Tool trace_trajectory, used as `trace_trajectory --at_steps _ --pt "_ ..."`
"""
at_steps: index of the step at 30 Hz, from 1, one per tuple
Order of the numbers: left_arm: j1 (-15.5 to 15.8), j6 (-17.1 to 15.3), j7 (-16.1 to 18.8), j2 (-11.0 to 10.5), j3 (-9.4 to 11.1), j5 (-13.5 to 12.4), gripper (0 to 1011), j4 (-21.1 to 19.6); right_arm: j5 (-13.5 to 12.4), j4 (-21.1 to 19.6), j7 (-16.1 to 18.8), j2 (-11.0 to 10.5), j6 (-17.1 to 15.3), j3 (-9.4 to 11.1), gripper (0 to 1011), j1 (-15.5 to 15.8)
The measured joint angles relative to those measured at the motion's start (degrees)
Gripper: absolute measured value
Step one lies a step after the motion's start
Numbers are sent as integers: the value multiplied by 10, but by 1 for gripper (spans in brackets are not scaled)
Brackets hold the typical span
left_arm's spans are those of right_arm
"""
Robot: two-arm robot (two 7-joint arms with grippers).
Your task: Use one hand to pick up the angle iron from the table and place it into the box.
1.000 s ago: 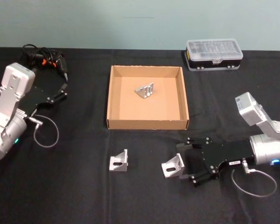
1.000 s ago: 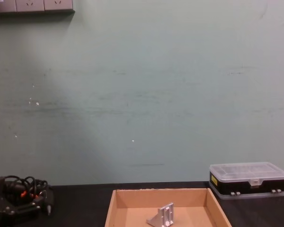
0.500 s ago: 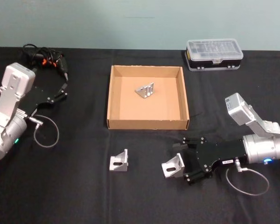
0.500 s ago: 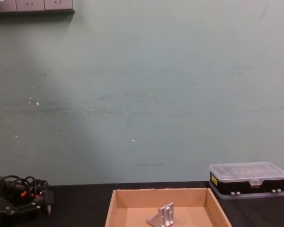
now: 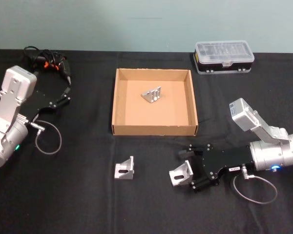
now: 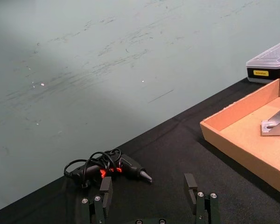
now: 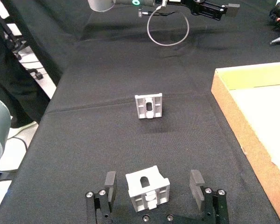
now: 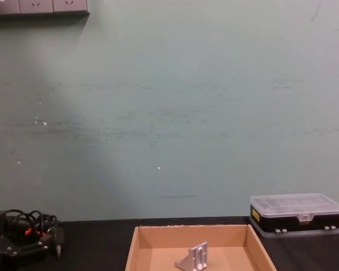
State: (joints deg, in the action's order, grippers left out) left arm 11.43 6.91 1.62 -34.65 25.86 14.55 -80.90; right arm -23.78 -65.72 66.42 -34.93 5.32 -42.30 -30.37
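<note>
Step now: getting ready to grab. The R tool (image 5: pixel 187 171) lies low on the desk (image 5: pixel 78 204). Its fingers (image 7: pixel 110 183) are wide apart, w/ one angle iron (image 5: pixel 180 174) sitting right b/w them. I think they don't touch it yet. That angle iron is on the desk, in front of the box (image 5: pixel 154 129), not in it.

Next move: squeeze the fingers shut on the metal, lift it, carry it over the box wall & let go. The grab must be tight, bc the piece looks smooth & could slip.

The L tool (image 5: pixel 66 96) rests far off on the left side, fingers apart too.

Vs 1 sec ago: the R tool has slid closer, so the piece is deeper b/w the fingers. The angle iron itself has not moved.
</note>
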Motion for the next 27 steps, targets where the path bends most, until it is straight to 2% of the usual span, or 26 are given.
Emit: trace_trajectory --at_steps 5,8,12,13,25,27 --pt "0 0 0 0 0 0 1000 0 0 0 1 0 0 1 1000 0" --pt "0 0 0 0 0 0 1000 0 0 -1 1 0 0 1 963 0" --pt "0 0 0 0 0 0 1000 0 -1 -1 2 0 1 2 861 1" --pt "0 0 0 0 0 0 1000 0 -1 -1 2 -1 1 2 861 1" --pt "0 0 0 0 0 0 1000 0 -1 -2 3 -1 1 2 477 1" --pt "0 0 0 0 0 0 1000 0 -1 -2 3 -1 2 2 473 1"
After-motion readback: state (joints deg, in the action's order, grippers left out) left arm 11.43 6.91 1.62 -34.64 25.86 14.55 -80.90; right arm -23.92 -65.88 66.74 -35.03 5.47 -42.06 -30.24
